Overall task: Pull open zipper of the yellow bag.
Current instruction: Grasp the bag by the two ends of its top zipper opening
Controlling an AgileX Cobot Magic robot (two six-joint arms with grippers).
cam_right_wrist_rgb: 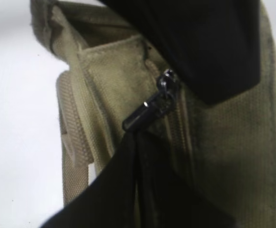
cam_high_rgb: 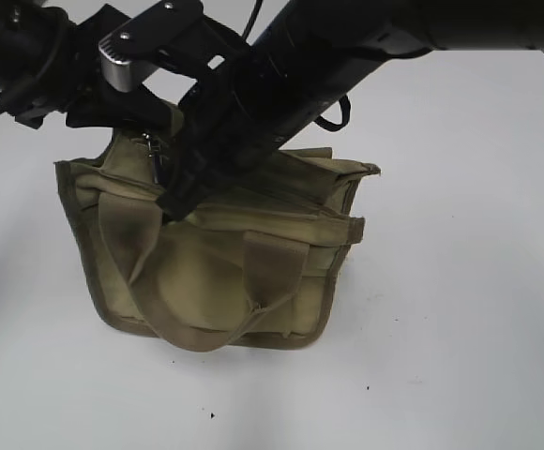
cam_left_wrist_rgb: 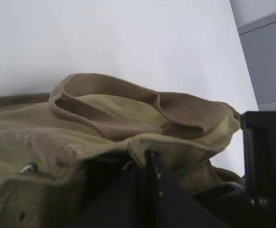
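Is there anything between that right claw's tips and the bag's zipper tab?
Nothing. In the right wrist view the right claw is shut on the zipper tab of the yellow bag, touching it.

The right wrist view looks closely at a dull khaki-yellow canvas bag (cam_right_wrist_rgb: 114, 80) lying on a plain white surface (cam_right_wrist_rgb: 19, 118). A dark, glossy metal pull tab (cam_right_wrist_rgb: 147, 111) hangs from its slider at the top of a thin olive-tan zipper line (cam_right_wrist_rgb: 180, 128) that runs down the canvas below the tab. The right gripper's two black fingers (cam_right_wrist_rgb: 128, 190) rise from beneath the tab, pressed together, their tips meeting at the tab's lower end. Above and right of the tab, a large blurred black shape (cam_right_wrist_rgb: 214, 42) covers the bag. Left of the tab, a ribbed webbing strap (cam_right_wrist_rgb: 73, 137) runs down the bag's edge.
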